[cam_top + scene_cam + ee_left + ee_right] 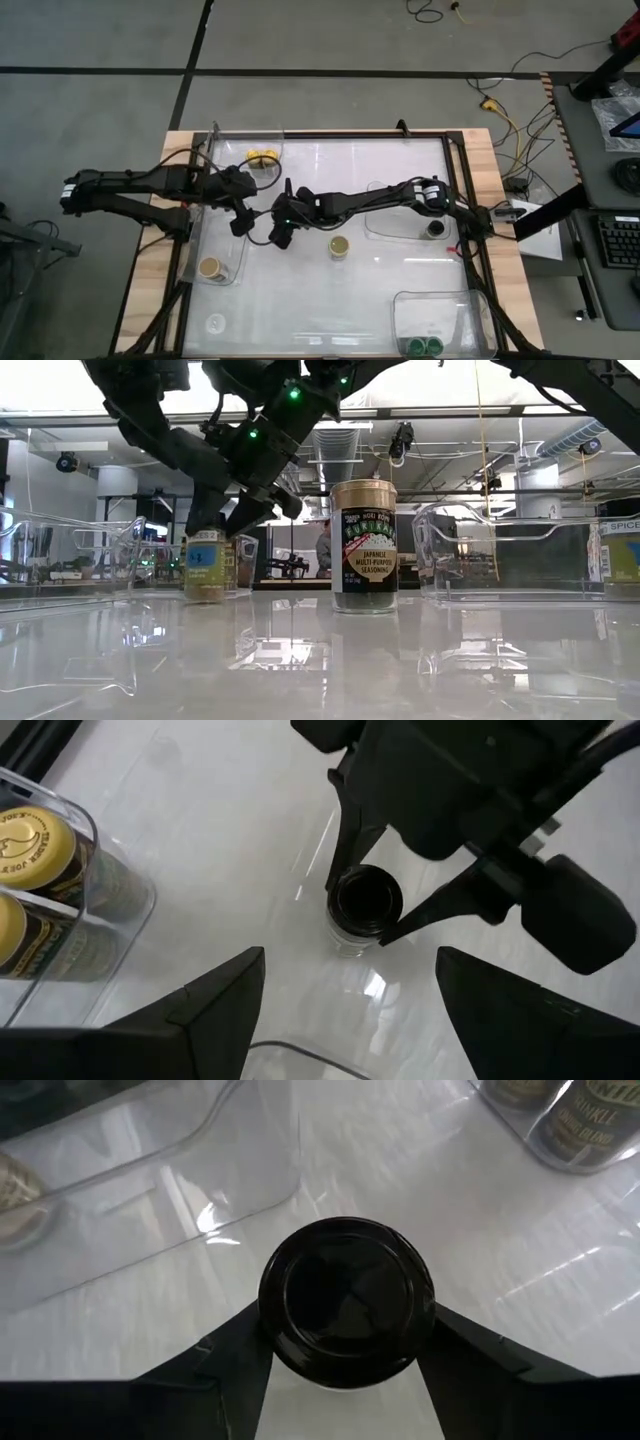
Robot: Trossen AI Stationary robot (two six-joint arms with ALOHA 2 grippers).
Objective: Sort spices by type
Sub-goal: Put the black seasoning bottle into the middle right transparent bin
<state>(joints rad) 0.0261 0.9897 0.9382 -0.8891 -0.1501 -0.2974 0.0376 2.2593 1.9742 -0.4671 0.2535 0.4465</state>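
- right gripper – fingers either side of black-lidded jar, touching its lid, jar upright on table
- left gripper – spread, empty, just beside that jar
- yellow-lidded jars in tray, near left gripper

We see a robotics lab or workshop. The counter stands on a grey concrete floor with dark lines, loose cables lie just beside the counter, and behind it an open hall shows ceiling ducts and equipment.
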